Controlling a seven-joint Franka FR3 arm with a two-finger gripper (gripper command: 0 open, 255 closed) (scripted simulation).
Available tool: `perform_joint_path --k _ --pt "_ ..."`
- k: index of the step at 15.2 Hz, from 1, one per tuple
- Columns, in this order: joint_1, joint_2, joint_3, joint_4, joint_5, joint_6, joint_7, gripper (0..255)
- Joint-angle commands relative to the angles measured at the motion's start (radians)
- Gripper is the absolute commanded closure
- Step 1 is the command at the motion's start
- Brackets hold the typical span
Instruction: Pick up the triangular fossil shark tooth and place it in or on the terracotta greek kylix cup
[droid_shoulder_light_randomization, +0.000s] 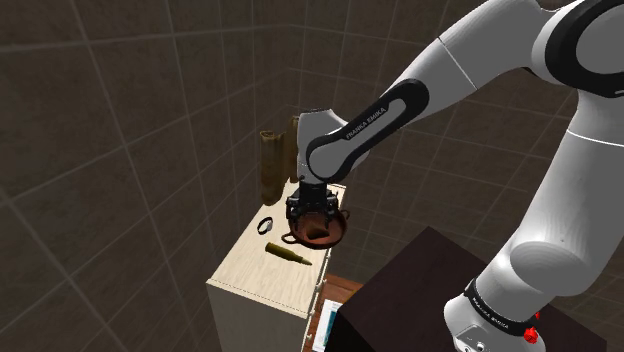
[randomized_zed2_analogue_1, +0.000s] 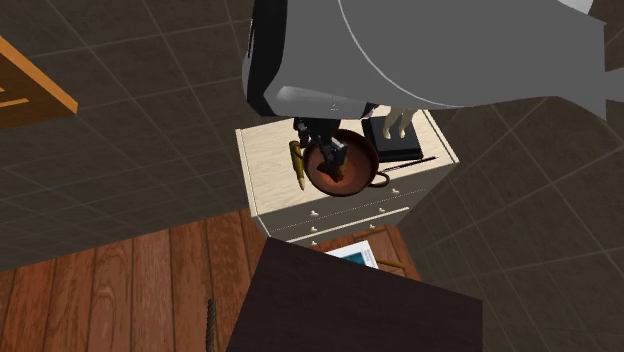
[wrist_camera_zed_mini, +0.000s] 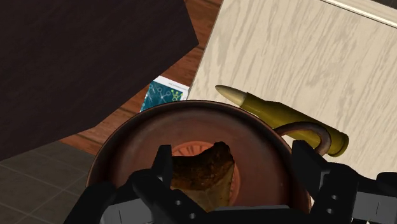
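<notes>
While the gripper (wrist_camera_zed_mini: 232, 159) hangs low over the cup (wrist_camera_zed_mini: 267, 146), its fingers (wrist_camera_zed_mini: 160, 167) stand wide apart and clasp nothing. The tooth (wrist_camera_zed_mini: 203, 172) lies flat on the cup's floor between them, well apart from the far-side finger. Its broad, notched end faces the book (wrist_camera_zed_mini: 162, 97) and the cartridge's tip, and it narrows toward the gripper's body, which hides its point. Its long axis runs across the line between the fingers.

The reddish-brown cup stands on a pale wooden dresser (droid_shoulder_light_randomization: 255, 275). A brass cartridge (droid_shoulder_light_randomization: 288, 254) lies just beside the cup's loop handle (wrist_camera_zed_mini: 312, 133), to the shoulder view's left and nearer. A black ring (droid_shoulder_light_randomization: 266, 225) lies left of the cup, and a tall brown object (droid_shoulder_light_randomization: 270, 165) stands farther back. A pale figurine (randomized_zed2_analogue_1: 397, 125) stands behind the cup in the second exterior view. The dark stand (wrist_camera_zed_mini: 83, 63) sits near the dresser
</notes>
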Motion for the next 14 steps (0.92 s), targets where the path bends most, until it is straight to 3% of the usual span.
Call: perform_joint_path --k 1,6,14 --pt "0.0 0.0 0.0 0.0 0.0 0.0 0.0 0" --pt "-0.014 -0.083 0.003 0.051 0.03 -0.131 -0.023 0" --pt "-0.014 -0.083 0.003 0.051 0.03 -0.131 -0.023 0"
